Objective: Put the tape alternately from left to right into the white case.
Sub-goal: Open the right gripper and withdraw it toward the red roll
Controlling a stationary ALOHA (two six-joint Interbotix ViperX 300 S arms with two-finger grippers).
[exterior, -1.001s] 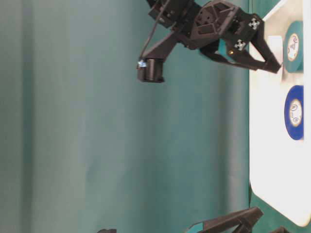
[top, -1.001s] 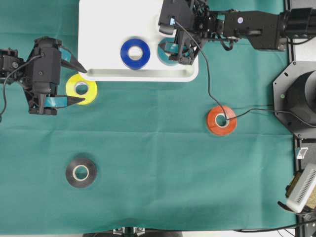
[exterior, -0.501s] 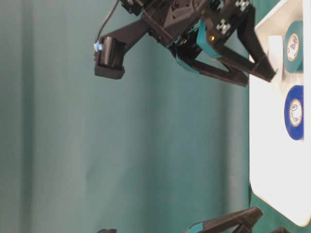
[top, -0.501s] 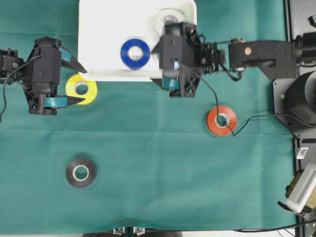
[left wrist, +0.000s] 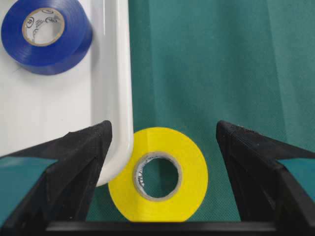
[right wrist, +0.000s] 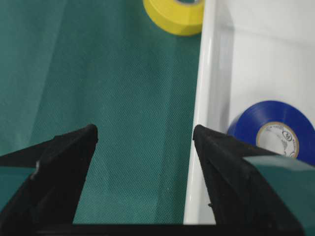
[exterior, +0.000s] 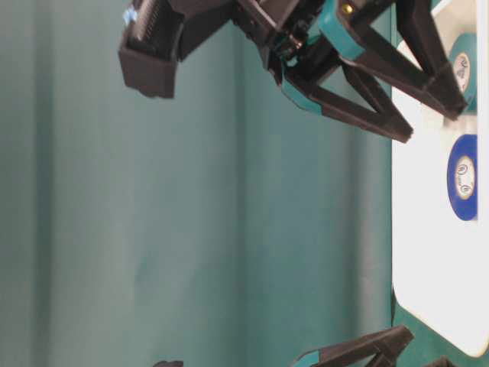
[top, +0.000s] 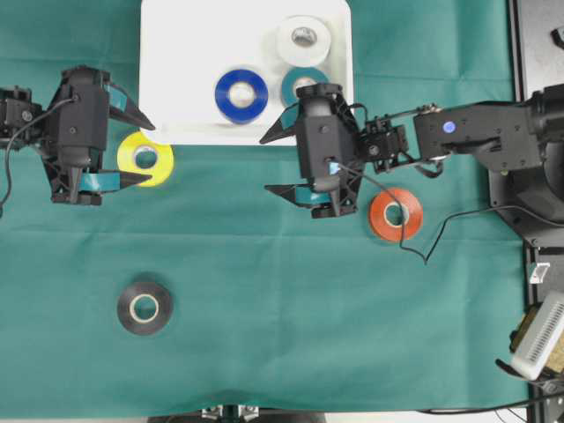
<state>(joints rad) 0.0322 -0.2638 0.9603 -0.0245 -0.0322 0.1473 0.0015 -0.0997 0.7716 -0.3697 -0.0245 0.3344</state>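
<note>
Waiting open-jawed and empty, the left gripper point(top: 123, 150) straddles the yellow tape point(top: 145, 158) touching the white case point(top: 176, 53) corner.
Closing now risks pinching the rim; the right gripper point(top: 278, 163), also wide and empty, hangs just beside the case.

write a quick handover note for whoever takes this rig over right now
Left claw: open, empty, straddling the yellow tape, which lies on the cloth touching the white case at its corner.
Right claw: open, empty, beside the case edge.
Done: blue tape, teal tape and white tape lie in the case.
Left: yellow, red tape and black tape, all on the cloth.
</note>
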